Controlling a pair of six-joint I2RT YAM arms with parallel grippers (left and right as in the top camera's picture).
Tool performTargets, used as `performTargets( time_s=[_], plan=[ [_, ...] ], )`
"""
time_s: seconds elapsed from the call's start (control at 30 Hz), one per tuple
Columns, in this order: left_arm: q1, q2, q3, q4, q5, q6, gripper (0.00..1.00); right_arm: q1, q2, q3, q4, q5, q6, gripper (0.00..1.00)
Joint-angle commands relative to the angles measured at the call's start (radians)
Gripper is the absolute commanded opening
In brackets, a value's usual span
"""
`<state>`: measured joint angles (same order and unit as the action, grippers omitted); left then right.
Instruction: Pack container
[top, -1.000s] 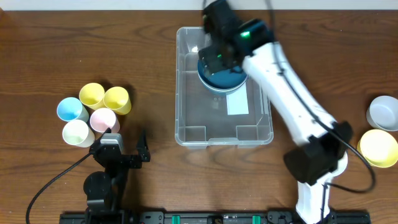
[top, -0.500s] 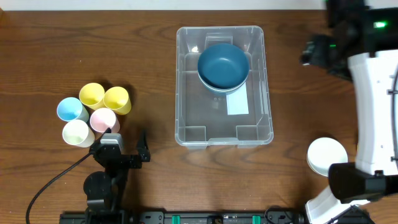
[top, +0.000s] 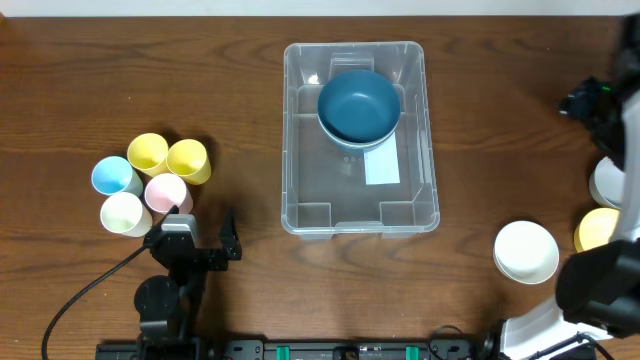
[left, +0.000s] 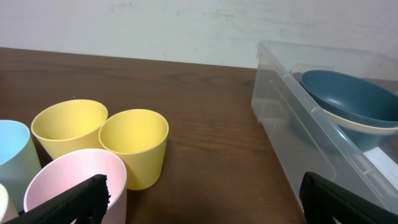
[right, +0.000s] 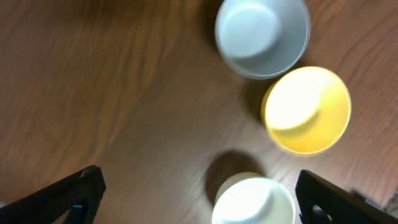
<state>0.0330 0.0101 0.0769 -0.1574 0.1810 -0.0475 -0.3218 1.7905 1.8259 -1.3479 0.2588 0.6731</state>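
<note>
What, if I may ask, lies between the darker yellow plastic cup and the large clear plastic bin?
Only bare wooden table between that cup and the bin, per the overhead view.

a bowl (top: 359, 105) sits in the container's (top: 345, 195) upper half at frame centre; five cups (top: 167, 188) cluster left, three bowls (top: 527, 250) lower right.

I count five cups grouped at the left of the worktop (top: 500, 120): a yellow cup (top: 147, 152), a second yellow cup (top: 188, 160), a blue cup (top: 113, 176), a pink cup (top: 166, 190) and a cream cup (top: 124, 212). There is one clear container (top: 292, 130) in the middle. It holds two nested bowls, a dark blue bowl (top: 359, 104) on a pale bowl (left: 364, 122). Three more bowls stand at the right: a white bowl (top: 526, 251), a yellow bowl (top: 594, 229) and a pale grey bowl (top: 603, 184). That makes five bowls.
</note>
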Motion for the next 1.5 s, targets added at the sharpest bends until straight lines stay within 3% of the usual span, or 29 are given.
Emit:
performTargets(
  time_s=[0.0, 0.23, 0.5, 0.8, 1.27, 1.37, 1.43, 1.47],
  plan=[
    [0.007, -0.006, -0.025, -0.011, 0.01, 0.014, 0.98, -0.071, -0.01, -0.043, 0.076, -0.084, -0.174, 0.99],
    [0.007, -0.006, -0.025, -0.011, 0.01, 0.014, 0.98, -0.117, -0.01, -0.214, 0.271, -0.092, -0.417, 0.99],
    [0.007, -0.006, -0.025, -0.011, 0.01, 0.014, 0.98, -0.173, -0.007, -0.367, 0.47, -0.082, -0.436, 0.99],
    [0.007, -0.006, -0.025, -0.011, 0.01, 0.014, 0.98, -0.292, 0.058, -0.367, 0.517, -0.245, -0.515, 0.99],
    [0.007, -0.006, -0.025, -0.011, 0.01, 0.014, 0.98, -0.287, 0.246, -0.367, 0.595, -0.248, -0.533, 0.99],
    [0.007, -0.006, -0.025, -0.011, 0.01, 0.014, 0.98, -0.287, 0.257, -0.367, 0.607, -0.242, -0.533, 0.95],
    [0.007, -0.006, -0.025, -0.011, 0.01, 0.014, 0.98, -0.287, 0.257, -0.367, 0.615, -0.237, -0.533, 0.86],
    [0.007, -0.006, -0.024, -0.011, 0.01, 0.014, 0.98, -0.287, 0.257, -0.367, 0.616, -0.236, -0.533, 0.77]
  ],
)
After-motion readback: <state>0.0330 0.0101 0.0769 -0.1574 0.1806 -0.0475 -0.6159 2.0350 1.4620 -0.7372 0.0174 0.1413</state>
